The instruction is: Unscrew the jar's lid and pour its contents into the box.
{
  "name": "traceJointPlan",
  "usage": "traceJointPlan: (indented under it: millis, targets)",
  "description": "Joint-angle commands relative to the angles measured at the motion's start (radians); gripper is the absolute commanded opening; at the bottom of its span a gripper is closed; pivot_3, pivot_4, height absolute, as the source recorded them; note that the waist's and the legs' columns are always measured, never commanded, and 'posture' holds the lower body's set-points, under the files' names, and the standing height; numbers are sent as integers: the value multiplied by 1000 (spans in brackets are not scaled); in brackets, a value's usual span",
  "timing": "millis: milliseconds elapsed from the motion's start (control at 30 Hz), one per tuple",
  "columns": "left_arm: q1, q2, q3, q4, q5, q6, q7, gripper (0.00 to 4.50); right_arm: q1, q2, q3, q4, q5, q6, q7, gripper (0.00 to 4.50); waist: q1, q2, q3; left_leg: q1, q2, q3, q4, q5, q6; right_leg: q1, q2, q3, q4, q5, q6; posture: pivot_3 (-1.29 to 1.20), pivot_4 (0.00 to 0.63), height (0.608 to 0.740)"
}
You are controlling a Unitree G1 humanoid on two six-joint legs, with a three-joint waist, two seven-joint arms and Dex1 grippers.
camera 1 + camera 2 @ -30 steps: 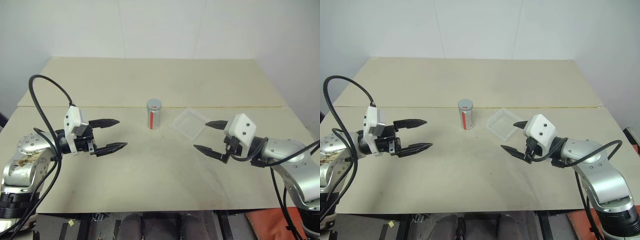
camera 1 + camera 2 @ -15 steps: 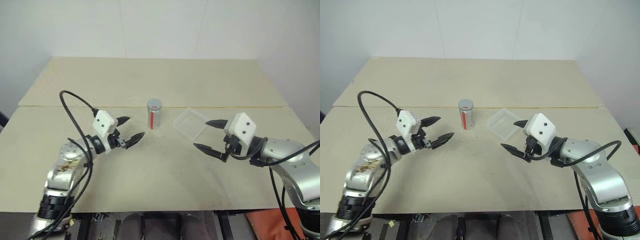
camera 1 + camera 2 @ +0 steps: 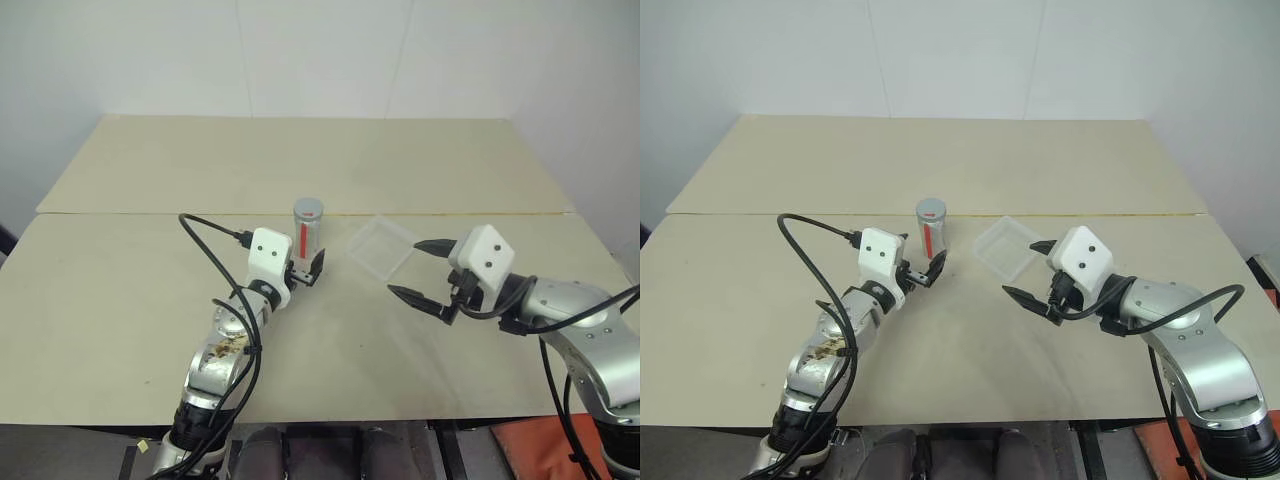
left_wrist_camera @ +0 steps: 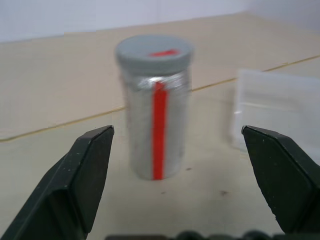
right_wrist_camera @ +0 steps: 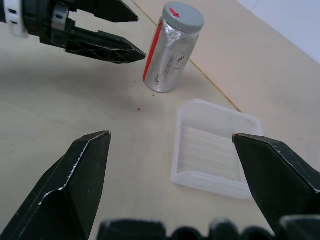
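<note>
You have a pale beige tabletop [image 3: 150, 330] with a broad bare stretch along its near edge, on both sides of the arms. Nearest you on the right, the right gripper [image 3: 420, 272] hangs above the surface with its two black fingers spread wide and nothing between them; it points toward the middle of the table. The left gripper [image 3: 308, 268] sits at the centre, aimed away from you, jaws likewise wide and holding nothing; its fingertips reach just short of the jar, and in the left wrist view the jar stands framed between the two fingers, untouched.

One small upright silver-grey cylindrical jar [image 4: 157, 127] with a vertical red stripe stands near the table's middle, just in front of a seam [image 3: 150, 212] that runs across the tabletop. One round grey lid [image 4: 154, 51] with a red mark sits on top of it, closed. The contents cannot be seen.

One shallow square tray of clear plastic, the box [image 5: 215, 149], lies flat just beside the jar on its right, apart from it, close ahead of the right gripper.

Beyond the seam the far half of the table runs bare to the white wall [image 3: 320, 50].
</note>
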Motion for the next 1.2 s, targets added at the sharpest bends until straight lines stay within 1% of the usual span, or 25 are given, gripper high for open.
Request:
traceJointPlan:
  millis: [33, 233, 367, 533, 700, 1000, 1200]
  targets:
    - [-33, -14, 7, 17, 23, -39, 20, 4464, -3, -5, -44, -41, 11, 1, -10, 4500, 0, 0, 0, 0, 0, 0, 0, 0, 0, 0, 0, 0, 0, 0, 0, 0, 150, 740]
    - [-73, -42, 7, 104, 22, -92, 10, 4464, -14, 5, -67, -63, 52, 26, -23, 4500, 2, 0, 0, -1, 0, 0, 0, 0, 0, 0, 0, 0, 0, 0, 0, 0, 150, 740]
    - [-98, -48, -4, 167, 41, -138, 6, 4464, -12, 5, -74, -68, 69, 25, -16, 4500, 1, 0, 0, -1, 0, -1, 0, 0, 0, 0, 0, 0, 0, 0, 0, 0, 150, 740]
    - [-130, -82, -12, 240, 67, -191, 29, 4464, -9, 5, -74, -75, 85, 19, -15, 4500, 1, 0, 0, -1, -1, -1, 0, 0, 0, 0, 0, 0, -1, 0, 0, 0, 150, 740]
    - [-182, -123, 9, 338, 87, -224, 78, 4464, -8, 3, -74, -74, 84, 14, -12, 4500, 2, 0, 0, -1, -1, -1, 0, 0, 0, 0, 0, 0, -1, 0, 0, 0, 150, 740]
    - [-257, -153, 27, 497, 96, -313, 104, 4464, 5, -4, -86, -96, 95, 18, -4, 4500, 2, 0, 0, -1, -1, -2, 0, 0, 0, 0, 0, -1, -1, 0, 0, 0, 150, 740]
    - [-291, -169, 35, 552, 98, -356, 108, 4464, 19, -9, -95, -113, 103, 26, -9, 4500, 3, 0, 0, -2, -1, -2, 0, 0, 0, 0, -1, -1, -1, 0, 0, 0, 150, 740]
